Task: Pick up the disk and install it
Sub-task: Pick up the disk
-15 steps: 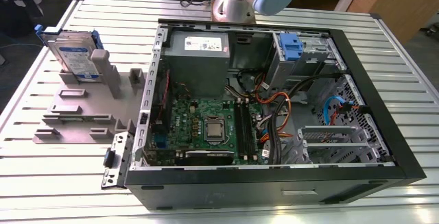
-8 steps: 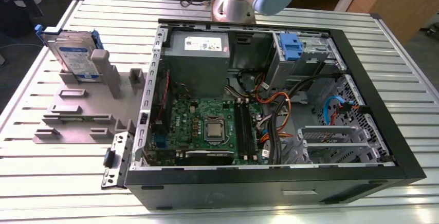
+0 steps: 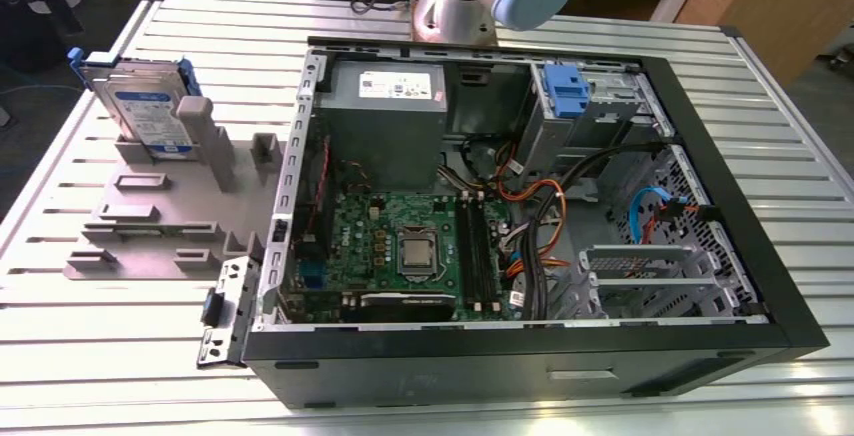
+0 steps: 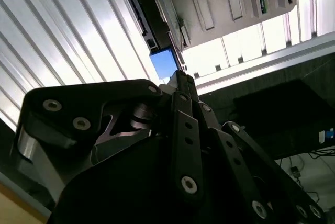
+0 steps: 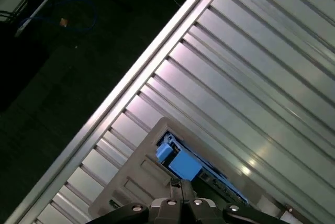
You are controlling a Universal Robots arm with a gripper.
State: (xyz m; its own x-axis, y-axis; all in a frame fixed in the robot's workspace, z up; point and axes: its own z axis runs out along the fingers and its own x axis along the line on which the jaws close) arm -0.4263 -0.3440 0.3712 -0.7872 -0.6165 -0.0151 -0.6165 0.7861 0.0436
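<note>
Silver rectangular disk (image 3: pixel 140 106) in blue plastic carrier stands upright in a grey moulded rack (image 3: pixel 147 226) beside the open black computer case (image 3: pixel 534 356); the black gripper (image 5: pixel 180 183) hangs above, jaws pressed together.

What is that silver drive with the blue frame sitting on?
The disk stands on edge in a grey holder on the slatted table. Its bottom edge is hidden behind the holder's posts.
</note>
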